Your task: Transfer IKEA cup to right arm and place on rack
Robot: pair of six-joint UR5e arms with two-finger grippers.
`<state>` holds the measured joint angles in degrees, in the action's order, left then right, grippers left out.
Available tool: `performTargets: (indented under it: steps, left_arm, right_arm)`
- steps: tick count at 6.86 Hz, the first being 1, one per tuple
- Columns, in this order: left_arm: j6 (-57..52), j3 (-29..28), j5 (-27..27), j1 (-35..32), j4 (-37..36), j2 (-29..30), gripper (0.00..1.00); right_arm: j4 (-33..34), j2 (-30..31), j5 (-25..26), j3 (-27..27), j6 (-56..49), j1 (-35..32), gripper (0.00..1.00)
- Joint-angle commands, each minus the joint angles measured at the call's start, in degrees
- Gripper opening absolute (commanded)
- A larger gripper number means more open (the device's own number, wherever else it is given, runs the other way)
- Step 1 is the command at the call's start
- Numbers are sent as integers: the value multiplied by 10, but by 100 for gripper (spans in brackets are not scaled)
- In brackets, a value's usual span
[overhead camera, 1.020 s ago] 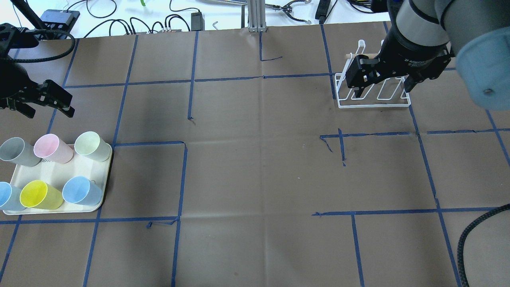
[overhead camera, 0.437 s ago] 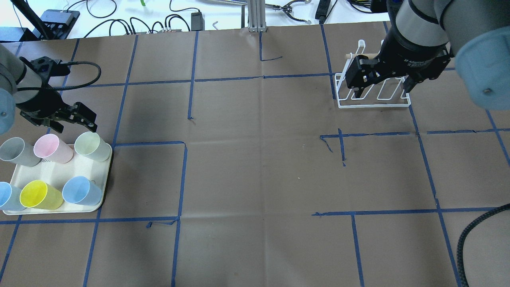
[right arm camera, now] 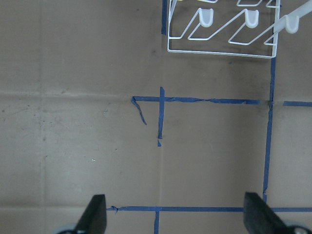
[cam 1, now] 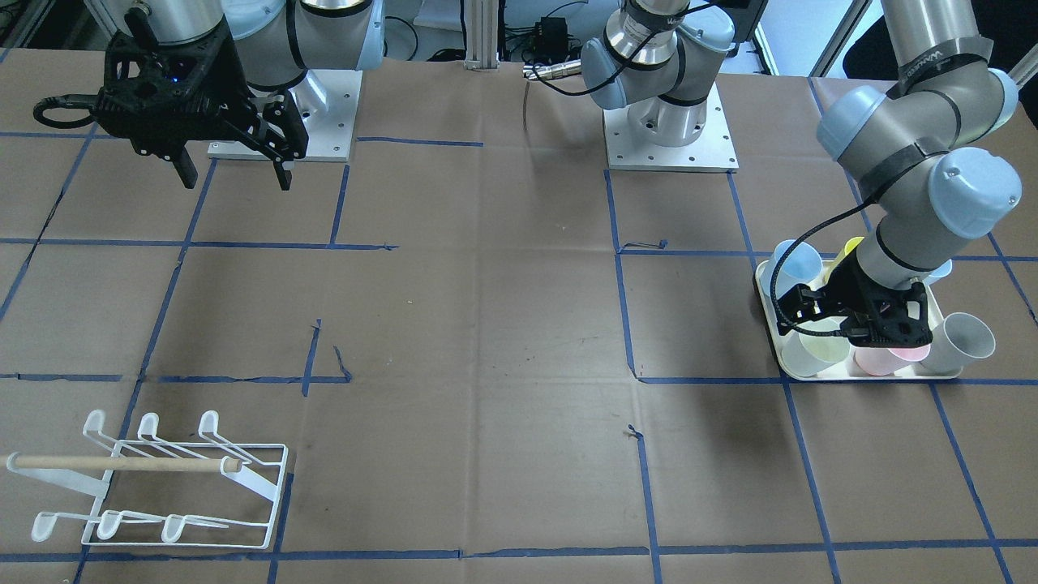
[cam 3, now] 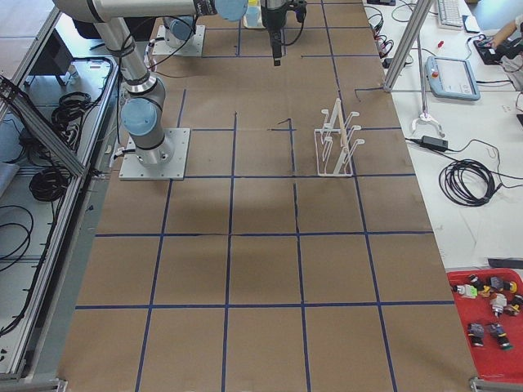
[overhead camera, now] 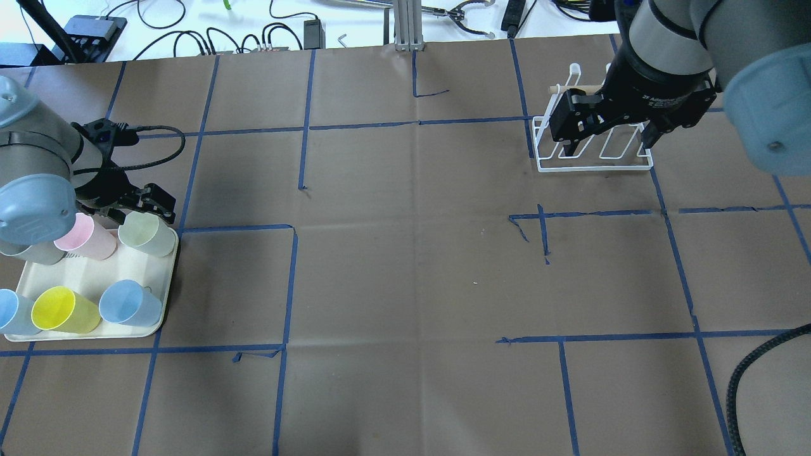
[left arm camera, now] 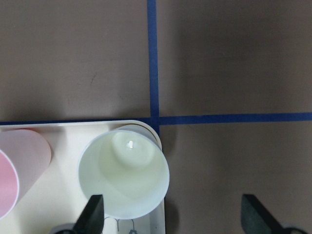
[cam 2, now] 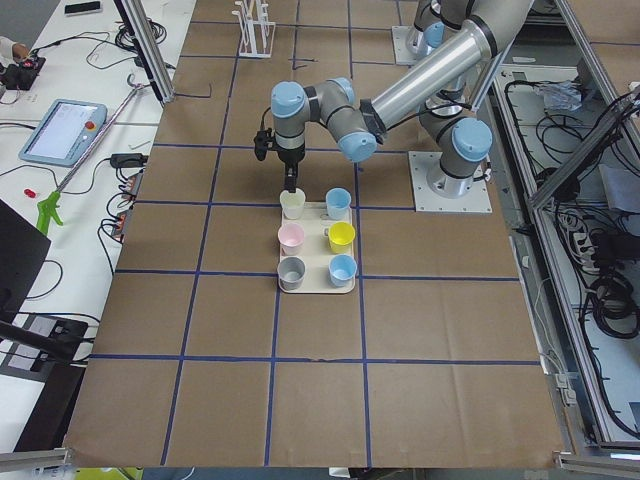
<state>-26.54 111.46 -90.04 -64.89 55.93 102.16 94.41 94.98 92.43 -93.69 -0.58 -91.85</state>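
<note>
Several IKEA cups stand on a cream tray (overhead camera: 89, 269) at the table's left. My left gripper (overhead camera: 136, 214) is open and hovers over the tray's far right corner. In the left wrist view the pale green cup (left arm camera: 124, 173) sits under the left finger (left arm camera: 92, 214), off centre between the open jaws. This cup also shows in the overhead view (overhead camera: 147, 233). My right gripper (overhead camera: 608, 140) is open and empty, held high to one side of the white wire rack (overhead camera: 595, 166). The rack also shows in the front view (cam 1: 162, 487).
Pink (overhead camera: 85, 235), grey (overhead camera: 35, 252), yellow (overhead camera: 63, 310) and blue (overhead camera: 130, 304) cups share the tray, with another blue cup at the left edge. Blue tape lines cross the brown paper. Cables and tools lie beyond the far edge.
My left arm has swung in from the far left and come down over the pale green cup on the tray. The right arm has not moved.
</note>
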Motion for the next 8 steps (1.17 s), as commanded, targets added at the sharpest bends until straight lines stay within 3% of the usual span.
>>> performTargets:
  steps: [1,4,5,6,7,8]
  left_arm:
    - [2,7,0,-1,-32,32,99]
    - [11,30,-1,0,-26,26,99]
    - [6,30,-3,0,-28,23,88]
    - [4,25,-5,0,-28,23,68]
    - [3,24,-5,1,-28,23,39]
    - [2,24,-5,2,-28,23,22]
  right_arm:
    - [-1,-2,-1,0,1,0,100]
    - [-1,-3,0,-1,1,0,100]
    - [-1,-3,-1,0,1,0,100]
    - [-1,-3,0,-1,1,0,100]
    - [-1,-2,-1,-1,1,0,100]
    - [-1,-1,-1,-2,1,0,100]
